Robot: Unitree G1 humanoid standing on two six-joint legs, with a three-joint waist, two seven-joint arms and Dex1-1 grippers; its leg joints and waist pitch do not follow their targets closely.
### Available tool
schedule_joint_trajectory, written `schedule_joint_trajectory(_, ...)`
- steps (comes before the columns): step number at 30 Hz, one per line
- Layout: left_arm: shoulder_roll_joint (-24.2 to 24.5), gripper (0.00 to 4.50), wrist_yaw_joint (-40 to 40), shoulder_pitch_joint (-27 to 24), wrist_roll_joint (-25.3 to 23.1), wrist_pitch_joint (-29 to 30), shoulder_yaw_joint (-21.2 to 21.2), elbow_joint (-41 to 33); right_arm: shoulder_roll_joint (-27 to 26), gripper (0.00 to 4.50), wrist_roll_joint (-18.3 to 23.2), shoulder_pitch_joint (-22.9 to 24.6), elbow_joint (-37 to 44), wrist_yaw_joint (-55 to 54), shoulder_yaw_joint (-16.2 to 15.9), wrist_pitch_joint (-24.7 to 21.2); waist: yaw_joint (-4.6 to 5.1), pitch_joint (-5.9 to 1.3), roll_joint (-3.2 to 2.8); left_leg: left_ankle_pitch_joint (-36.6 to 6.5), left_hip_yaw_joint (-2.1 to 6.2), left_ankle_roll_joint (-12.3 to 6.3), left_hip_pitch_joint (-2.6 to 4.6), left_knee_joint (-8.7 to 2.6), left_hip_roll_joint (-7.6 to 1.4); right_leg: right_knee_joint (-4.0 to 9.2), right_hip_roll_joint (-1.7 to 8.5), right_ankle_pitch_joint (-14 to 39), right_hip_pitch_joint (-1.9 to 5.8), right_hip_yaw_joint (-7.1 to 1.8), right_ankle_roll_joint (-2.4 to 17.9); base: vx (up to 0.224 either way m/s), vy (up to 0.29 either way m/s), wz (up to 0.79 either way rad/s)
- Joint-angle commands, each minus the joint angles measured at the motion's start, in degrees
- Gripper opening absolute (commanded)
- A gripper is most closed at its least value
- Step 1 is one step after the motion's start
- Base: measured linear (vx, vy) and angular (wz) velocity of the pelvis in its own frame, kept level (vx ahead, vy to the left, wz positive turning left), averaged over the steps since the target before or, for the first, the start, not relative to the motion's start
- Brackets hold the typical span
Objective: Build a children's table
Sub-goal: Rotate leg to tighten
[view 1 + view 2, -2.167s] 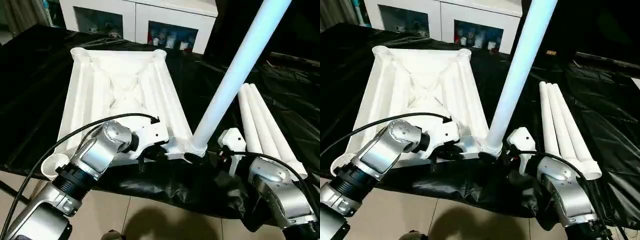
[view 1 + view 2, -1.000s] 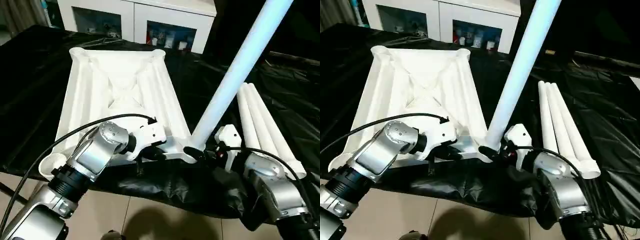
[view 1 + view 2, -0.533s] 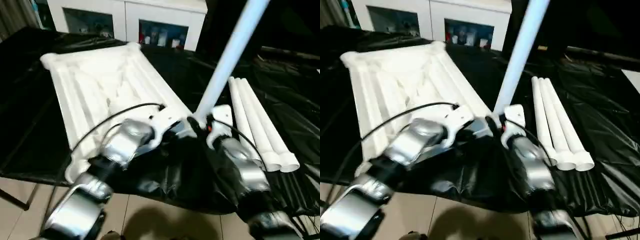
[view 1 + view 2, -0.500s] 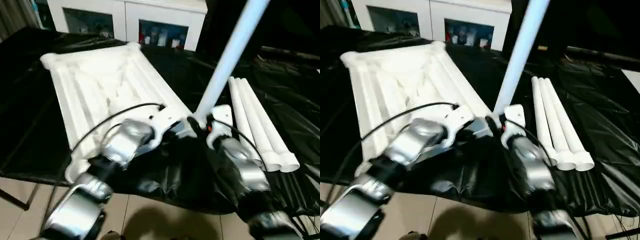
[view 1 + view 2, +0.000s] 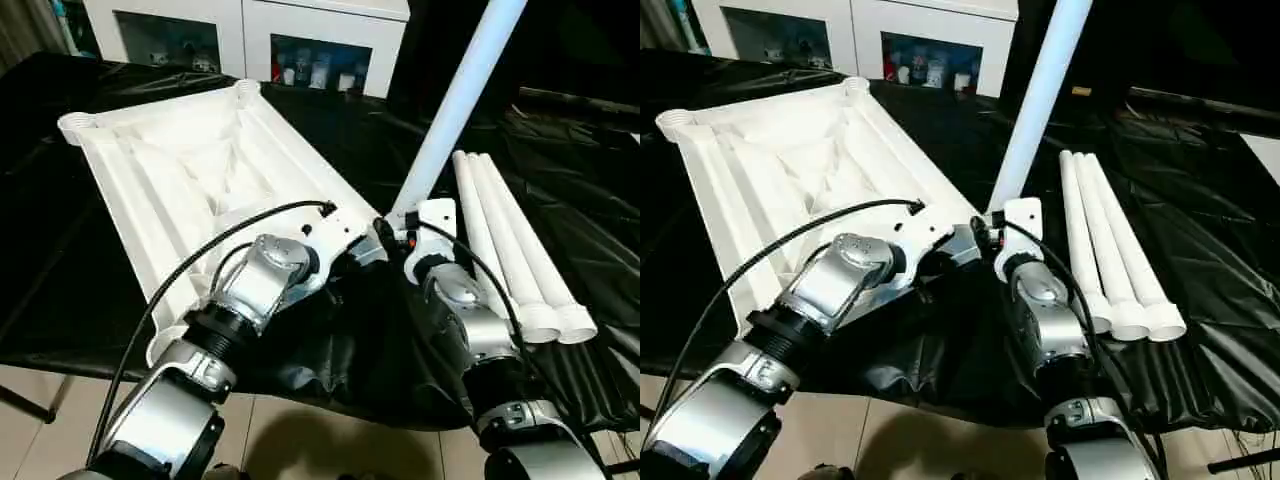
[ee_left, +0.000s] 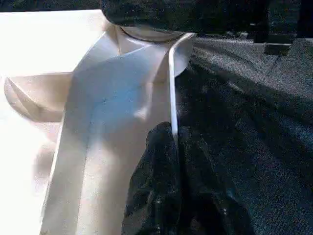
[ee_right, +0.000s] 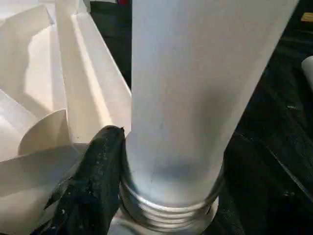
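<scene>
The children's table top (image 5: 180, 170) lies upside down on black cloth, ribbed underside up, turned at an angle with its far end to the left. One white leg (image 5: 450, 110) stands in the near right corner socket, leaning up and to the right. My left gripper (image 5: 347, 256) is shut on the thin rim (image 6: 172, 88) beside that socket. My right gripper (image 5: 392, 232) is closed on the leg's base just above its threaded end (image 7: 171, 210), with one black finger (image 7: 100, 166) pressed against the tube.
Three spare white legs (image 5: 510, 240) lie side by side on the cloth to the right. A white cabinet with glass doors (image 5: 250, 40) stands behind the table. The cloth's front edge (image 5: 330, 370) hangs over tiled floor close to my arms.
The table top has swung, its far end going left and the socket corner moving away from me. Both grippers went with that corner and kept their holds. The camera also shifted.
</scene>
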State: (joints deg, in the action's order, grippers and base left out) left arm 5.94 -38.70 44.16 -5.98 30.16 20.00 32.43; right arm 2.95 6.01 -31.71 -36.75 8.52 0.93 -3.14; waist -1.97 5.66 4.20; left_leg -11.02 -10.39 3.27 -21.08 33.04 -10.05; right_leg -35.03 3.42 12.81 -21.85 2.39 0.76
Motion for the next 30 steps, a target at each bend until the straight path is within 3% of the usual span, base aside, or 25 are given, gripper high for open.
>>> schedule_joint_trajectory(1, -0.06, 0.0, -1.28, -1.12, -0.33, -0.32, 1.36, 0.4, -0.31, 3.23, 1.34, 1.86, -3.81, 3.95, -0.28, -3.48, -0.15, -2.33, -0.6, -10.71, 1.39, -1.96, 0.66, -4.74, -3.67, 4.89, 5.41, 9.21, 1.43, -3.17, 11.8, 0.0, 0.0, 0.0)
schedule_joint_trajectory(4, 0.21, 0.0, -1.65, -1.26, -0.29, -0.51, 1.46, 0.19, -0.06, 3.39, 1.98, 1.71, -3.24, 5.36, -0.06, -3.49, -0.16, -2.49, -0.51, -9.08, 1.33, -2.72, 0.54, -4.61, -3.69, 4.65, 5.44, 7.03, 1.63, -3.18, 12.65, 0.0, 0.0, 0.0)
schedule_joint_trajectory(5, 1.26, 0.0, -3.3, -1.75, -0.19, -1.39, 1.91, -0.97, 0.81, 3.57, 2.07, 1.81, -0.93, 6.58, -0.34, -3.43, -0.23, -2.86, -0.4, -7.28, 1.27, -3.25, 0.53, -4.41, -3.71, 4.35, 5.47, 4.58, 1.87, -3.15, 13.33, 0.0, 0.0, 0.0)
schedule_joint_trajectory(7, 1.7, 0.0, -3.99, -1.93, -0.17, -1.92, 2.12, -1.43, 1.14, 3.79, 2.21, 1.97, 0.13, 7.1, -0.43, -3.51, -0.24, -2.94, -0.31, -3.92, 1.18, -4.48, 0.27, -4.22, -3.61, 3.78, 5.34, -0.41, 2.09, -3.07, 14.09, 0.0, 0.0, 0.0)
schedule_joint_trajectory(11, 4.08, 0.0, -7.52, -3.27, 0.34, -3.57, 2.83, -4.03, 3.62, 3.79, 3.85, 4.12, 6.11, 12.29, -0.85, -5.21, -0.47, -3.03, -0.29, -3.59, 0.97, -6.17, 0.39, -4.1, -3.62, 3.74, 5.36, -2.19, 2.16, -3.07, 14.83, 0.0, 0.0, 0.0)
schedule_joint_trajectory(13, 7.01, 0.0, -10.62, -4.53, 0.47, -3.93, 3.38, -6.5, 7.81, 3.79, 4.47, 8.24, 13.66, 19.58, -2.89, -5.97, -0.59, -3.13, -0.1, -2.38, 0.89, -6.65, 0.45, -3.89, -3.69, 3.49, 5.22, -3.79, 2.21, -3.06, 14.93, 0.0, 0.0, 0.0)
schedule_joint_trajectory(14, 7.01, 0.0, -10.62, -4.53, 0.47, -3.93, 3.38, -6.5, 7.81, 3.79, 4.47, 8.24, 13.66, 19.58, -2.89, -5.97, -0.9, -3.11, -0.14, -1.36, 1.03, -7.04, 0.27, -3.87, -3.68, 3.34, 5.14, -5.01, 2.55, -2.98, 14.51, 0.0, 0.0, 0.0)
schedule_joint_trajectory(15, 8.42, 0.0, -12.44, -5.19, 0.68, -4.71, 3.61, -7.92, 9.86, 3.79, 4.98, 10.3, 17.16, 23.23, -3.91, -6.35, -0.9, -3.09, -0.23, -0.87, 0.87, -7.78, 0.44, -3.75, -3.74, 3.18, 5.14, -6.74, 2.19, -3.04, 14.78, 0.0, 0.0, 0.0)
schedule_joint_trajectory(16, 9.01, 0.0, -13.17, -5.45, 0.82, -4.58, 3.66, -8.54, 10.87, 3.79, 5.46, 11.33, 18.76, 25.09, -4.46, -6.63, -1.07, -3.21, -0.14, -0.73, 0.86, -8.34, 0.42, -3.63, -3.77, 3.06, 5.09, -7.63, 2.34, -2.99, 14.72, 0.0, 0.0, 0.0)
schedule_joint_trajectory(21, 13.81, 0.0, -21.1, -7.79, 2.75, -8.57, 4.7, -13.5, 17.21, 3.79, 6.8, 16.97, 27.15, 33.47, -7.03, -8.21, -1.25, -2.91, -0.03, -3.13, 0.71, -7.64, 0.43, -3.78, -3.78, 3.54, 5.12, -2.12, 2.05, -3.06, 14.72, 0.0, 0.0, 0.0)
schedule_joint_trajectory(24, 15.75, 0.0, -25.05, -8.75, 4.27, -7.98, 5.36, -16.01, 18.69, 3.79, 7.02, 18.11, 28.84, 35.37, -7.37, -8.64, -1.28, -2.96, -0.12, -3.85, 0.69, -6.85, 0.57, -3.88, -3.96, 3.56, 5.16, -0.18, 1.86, -3.14, 14.34, 0.0, 0.0, 0.0)
schedule_joint_trajectory(26, 17.9, 0.0, -29.95, -10.13, 6.87, -6.76, 5.75, -19.88, 19.78, 3.79, 7.21, 18.87, 30.35, 36.58, -7.44, -8.84, -1.29, -3.05, -0.12, -2.79, 0.56, -6.7, 0.61, -3.8, -3.89, 3.28, 4.99, -1.46, 1.75, -3.1, 14.7, 0.0, 0.0, 0.0)
schedule_joint_trajectory(27, 18.46, 0.0, -30.92, -10.45, 7.29, -6.52, 5.83, -20.88, 19.98, 3.79, 7.31, 18.94, 30.71, 36.88, -7.42, -9.04, -1.43, -3.29, -0.22, -0.91, 0.47, -6.99, 0.71, -3.56, -3.92, 2.79, 4.9, -4.48, 1.78, -3.12, 15.13, 0.0, 0.0, 0.0)
schedule_joint_trajectory(29, 18.94, 0.0, -31.48, -10.67, 7.33, -6.57, 5.94, -21.59, 20.09, 3.79, 7.37, 18.88, 30.9, 37.1, -7.38, -9.29, -1.65, -3.39, -0.28, 2.81, 0.19, -8.72, 0.82, -3.16, -3.81, 2.15, 4.57, -10.91, 1.53, -3.03, 16.32, 0.0, 0.0, 0.0)
schedule_joint_trajectory(30, 19.04, 0.0, -31.26, -10.74, 7.0, -6.84, 5.87, -21.62, 20.07, 3.79, 7.31, 18.68, 30.75, 37.13, -7.42, -9.31, -1.67, -3.36, -0.23, 2.97, 0.15, -8.99, 0.74, -3.09, -3.79, 2.12, 4.58, -11.33, 1.51, -3.01, 16.5, 0.0, 0.0, 0.0)
